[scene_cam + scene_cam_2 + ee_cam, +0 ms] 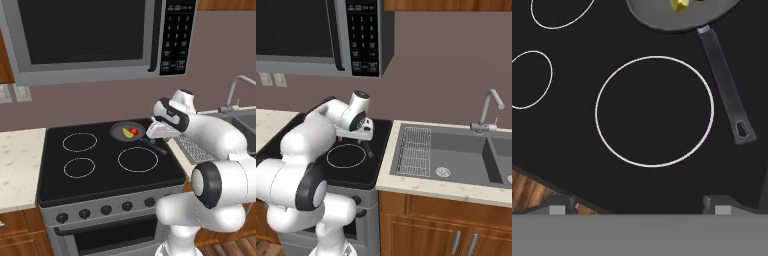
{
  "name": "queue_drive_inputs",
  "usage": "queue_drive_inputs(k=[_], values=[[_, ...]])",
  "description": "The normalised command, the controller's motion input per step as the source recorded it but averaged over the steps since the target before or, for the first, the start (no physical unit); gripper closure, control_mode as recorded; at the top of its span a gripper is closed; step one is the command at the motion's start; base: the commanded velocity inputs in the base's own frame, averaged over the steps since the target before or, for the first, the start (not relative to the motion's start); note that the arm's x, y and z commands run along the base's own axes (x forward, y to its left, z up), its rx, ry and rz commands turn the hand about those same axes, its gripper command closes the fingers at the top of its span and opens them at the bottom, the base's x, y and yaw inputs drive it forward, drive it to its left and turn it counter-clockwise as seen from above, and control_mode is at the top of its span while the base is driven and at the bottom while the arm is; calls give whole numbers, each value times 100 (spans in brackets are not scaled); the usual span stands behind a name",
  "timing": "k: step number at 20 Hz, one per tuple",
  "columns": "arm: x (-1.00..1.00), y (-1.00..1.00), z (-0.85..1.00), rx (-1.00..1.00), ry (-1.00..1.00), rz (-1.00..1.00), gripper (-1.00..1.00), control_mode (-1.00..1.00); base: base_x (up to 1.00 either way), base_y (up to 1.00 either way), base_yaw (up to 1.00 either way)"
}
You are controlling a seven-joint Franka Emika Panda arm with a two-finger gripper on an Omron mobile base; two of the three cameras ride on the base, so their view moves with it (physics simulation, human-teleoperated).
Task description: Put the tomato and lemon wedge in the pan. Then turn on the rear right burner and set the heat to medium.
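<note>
Fingers (637,206) spread wide and empty, their two tips standing apart at the near edge of the hand view, poised over the cooktop (107,175). Directly ahead of the tips lies the widest white-outlined ring (654,110), bare. Beyond that ring and a little to one side sits the pan (127,132), its long black handle (724,87) running back toward the fingers and ending near one tip. Inside the pan rest the lemon wedge (128,133) and the tomato (134,131), touching or nearly so; the pan covers the rear right burner, so both items appear already placed.

Step in hand, as judged: reach the control knob for the rear right burner. The row of knobs (106,209) runs along the stove's front panel, nearer than the fingertips and below the cooktop edge. Which knob serves that burner cannot be told from the pictures. For a clean turn, the fingers should drop in front of the panel, face the knob squarely, close across it, and rotate only part way for medium heat.

Edges and room: the front lip of the cooktop sits between fingers and knobs. The handle overhangs toward the fingers and could be clipped in retreat. Farther off, the microwave (85,37) hangs above, limiting upward travel.
</note>
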Motion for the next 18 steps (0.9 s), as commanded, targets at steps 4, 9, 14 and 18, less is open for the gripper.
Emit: queue_drive_inputs(k=[4,9,14,18], values=[[-27,40,0,0,-21,8,-100,-100,0,0,0],[-30,34,0,0,-4,1,-100,-100,0,0,0],[-66,28,-36,0,-2,-9,-100,-100,0,0,0],[-59,33,-46,0,-7,-31,-100,-100,0,0,0]])
